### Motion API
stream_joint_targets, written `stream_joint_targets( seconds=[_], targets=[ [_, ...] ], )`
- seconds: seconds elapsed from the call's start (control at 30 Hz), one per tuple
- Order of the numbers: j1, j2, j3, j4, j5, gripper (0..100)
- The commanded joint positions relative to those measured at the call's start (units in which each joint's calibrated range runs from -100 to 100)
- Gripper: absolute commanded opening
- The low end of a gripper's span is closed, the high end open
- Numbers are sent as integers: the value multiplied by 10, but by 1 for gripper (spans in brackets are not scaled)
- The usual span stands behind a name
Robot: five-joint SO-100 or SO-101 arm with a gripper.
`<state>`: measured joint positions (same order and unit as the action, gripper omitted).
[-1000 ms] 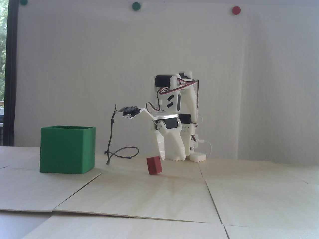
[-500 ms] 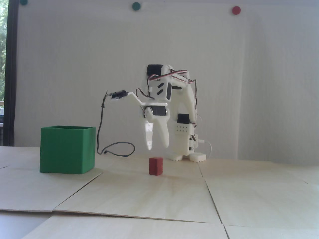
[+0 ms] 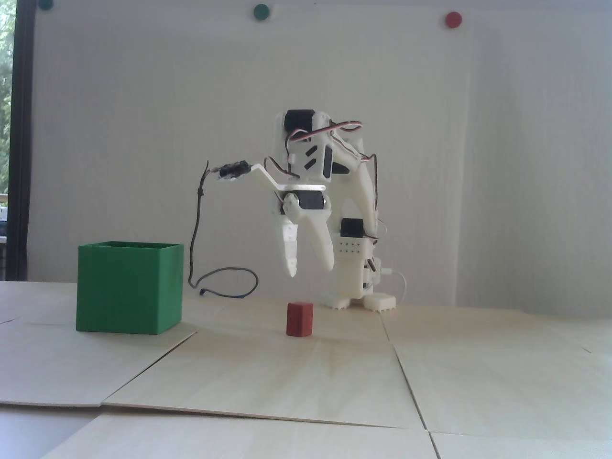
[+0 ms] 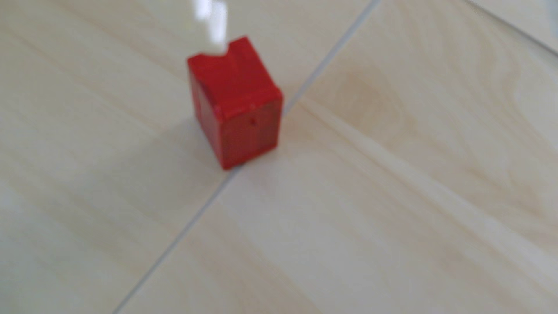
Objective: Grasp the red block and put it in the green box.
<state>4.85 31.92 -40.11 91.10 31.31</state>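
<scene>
The red block (image 3: 300,319) stands upright on the light wooden table, apart from everything. In the wrist view the red block (image 4: 235,102) sits on a board seam, with one blurred white fingertip (image 4: 216,33) over its far top edge. My gripper (image 3: 310,271) hangs a little above the block, pointing down. It is open and holds nothing. The green box (image 3: 125,291) stands well to the left in the fixed view, its open top facing up.
A black cable (image 3: 224,282) from the wrist camera loops on the table between box and arm. The arm's white base (image 3: 358,287) stands just behind the block. Board seams (image 3: 406,377) cross the table. Round dots (image 3: 261,11) are stuck on the back wall.
The gripper has risen from table level, where a fingertip touched the tilted block. The block has settled back upright and stays on the table.
</scene>
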Motion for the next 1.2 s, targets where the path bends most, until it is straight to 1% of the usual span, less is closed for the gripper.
stream_joint_targets(
  seconds=[0.0,0.17,0.3,0.43,0.73,1.17],
  targets=[
    [-6,15,-6,0,16,38],
    [-16,49,-6,3,49,38],
    [-26,56,-6,4,58,38],
    [-32,58,-4,5,83,38],
    [-28,51,-7,0,80,38],
    [-38,49,-7,54,67,38]
  ],
)
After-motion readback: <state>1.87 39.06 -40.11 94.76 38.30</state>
